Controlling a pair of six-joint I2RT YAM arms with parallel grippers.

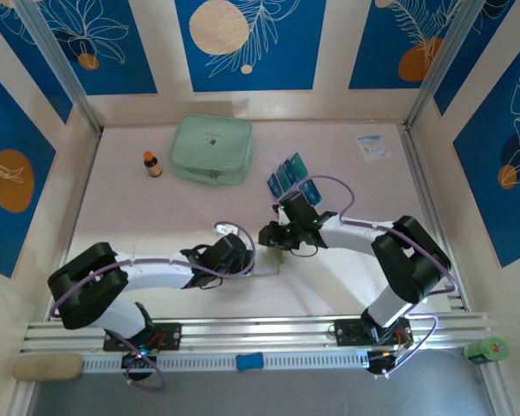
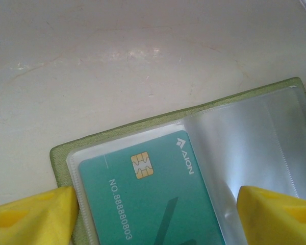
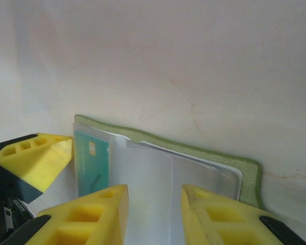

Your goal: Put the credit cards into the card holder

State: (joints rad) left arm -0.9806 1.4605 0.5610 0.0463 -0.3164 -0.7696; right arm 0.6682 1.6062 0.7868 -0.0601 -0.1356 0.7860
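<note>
Nearest the lens: right gripper, its yellow fingers parted by a narrow gap. Nothing is nipped between them, and a clear sleeve shows through the gap.
Left gripper: jaws stand wide, one pad at each side of the open page. No grip is evident; whether it presses down cannot be told.
Card holder: lies open and flat on the table, between the two grippers at the middle front.
Loaded: one teal card, chip up, sits in the sleeve beside the left gripper's finger.
Credit cards: not yet loaded; fanned on the table just beyond the right gripper.
Handling, cards: judged light, thin, stiff and slick. Lying flat, they give little purchase; best taken across the long edges.
Handling, holder: soft cover with floppy, glossy sleeves, likely to shift. Pin it at the green border, not on the plastic.
Surroundings: mint zip pouch, brown bottle and white-and-blue packet lie at the far side, well apart from the work.
Obstructions: overlapping sleeves may cover a pocket mouth. The right arm's cable loops close over the cards.
</note>
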